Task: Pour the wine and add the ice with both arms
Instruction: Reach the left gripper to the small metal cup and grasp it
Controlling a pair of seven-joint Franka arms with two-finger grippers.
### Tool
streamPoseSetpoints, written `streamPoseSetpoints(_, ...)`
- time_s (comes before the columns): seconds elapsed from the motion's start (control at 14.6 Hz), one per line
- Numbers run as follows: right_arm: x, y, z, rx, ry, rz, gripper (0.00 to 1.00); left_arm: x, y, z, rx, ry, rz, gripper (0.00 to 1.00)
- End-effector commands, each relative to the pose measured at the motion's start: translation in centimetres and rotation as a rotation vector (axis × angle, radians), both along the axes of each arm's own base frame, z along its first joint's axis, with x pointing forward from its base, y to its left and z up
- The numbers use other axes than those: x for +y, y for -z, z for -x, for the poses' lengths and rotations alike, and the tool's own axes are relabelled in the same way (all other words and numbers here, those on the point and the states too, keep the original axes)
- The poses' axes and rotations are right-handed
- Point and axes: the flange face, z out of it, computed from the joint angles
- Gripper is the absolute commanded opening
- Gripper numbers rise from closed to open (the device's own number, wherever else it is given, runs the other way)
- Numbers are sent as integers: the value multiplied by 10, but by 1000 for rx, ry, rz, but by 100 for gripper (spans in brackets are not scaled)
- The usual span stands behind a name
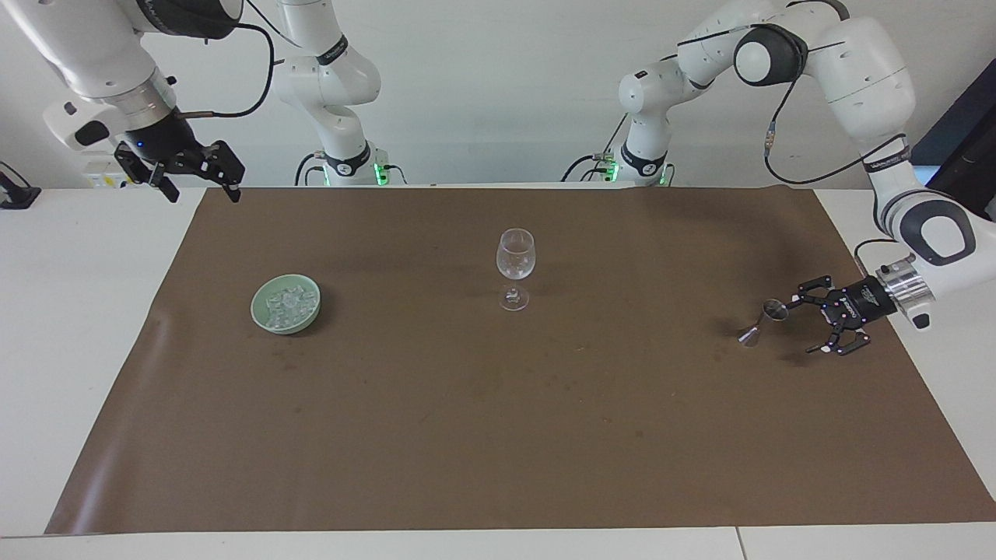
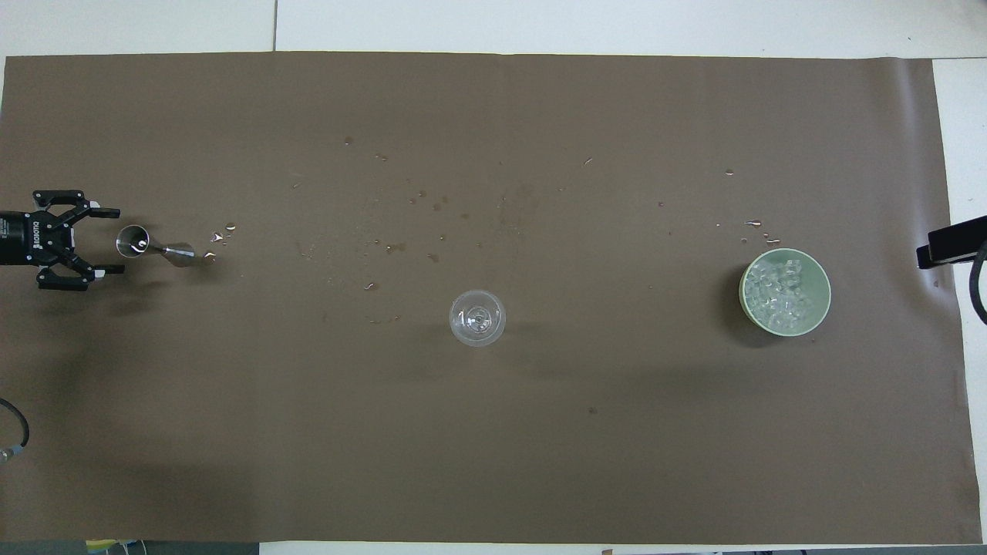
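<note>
2 arms, 1 glass, 1 dish of ice

2 white arms with black bands stand at a table with a smooth brown mat (image 1: pixel 498 435). The ice (image 1: pixel 285 303) is a heap of small clear cubes in a round, pale green dish (image 1: pixel 261 315), toward the right arm's end. A clear, round glass (image 1: pixel 515 253) stands upright mid-mat. A shiny metal cup (image 1: pixel 762 320), shaped like 2 cones, stands toward the left arm's end. The left gripper (image 1: pixel 801 324) is low just beside it, fingers spread wide, holding nothing. The right gripper (image 1: pixel 201 190) waits over the mat's corner, fingers apart, holding nothing. Small wet drops dot the mat.
</note>
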Motion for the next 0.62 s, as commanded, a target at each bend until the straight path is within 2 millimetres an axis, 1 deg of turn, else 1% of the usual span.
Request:
streamPoseSetpoints(0.0, -3, -1, 6, 4, -16, -4, 100, -12, -5, 20, -16, -89, 88, 100)
streamPoseSetpoints(0.07, -3, -1, 6, 2, -16, -3, 100, -14, -2, 25, -35, -72, 103, 100)
streamPoseSetpoints(0.14, -3, -1, 6, 2, -16, -3, 100, -17, -2, 28, -103, -9, 114, 100)
streamPoseSetpoints(0.21, -3, 0, 6, 5, -16, -4, 100, -25, 0, 33, -196, 61, 131, 100)
streamPoseSetpoints(0.34, -3, -1, 6, 4, -16, -4, 100, -33, 11, 48, -218, -3, 179, 100)
streamPoseSetpoints(0.41, -3, -1, 6, 4, -16, -4, 100, -33, 17, 54, -210, -44, 172, 100)
streamPoseSetpoints(0.55, -3, -1, 6, 2, -16, -3, 100, -37, 23, 56, -188, -132, 189, 100)
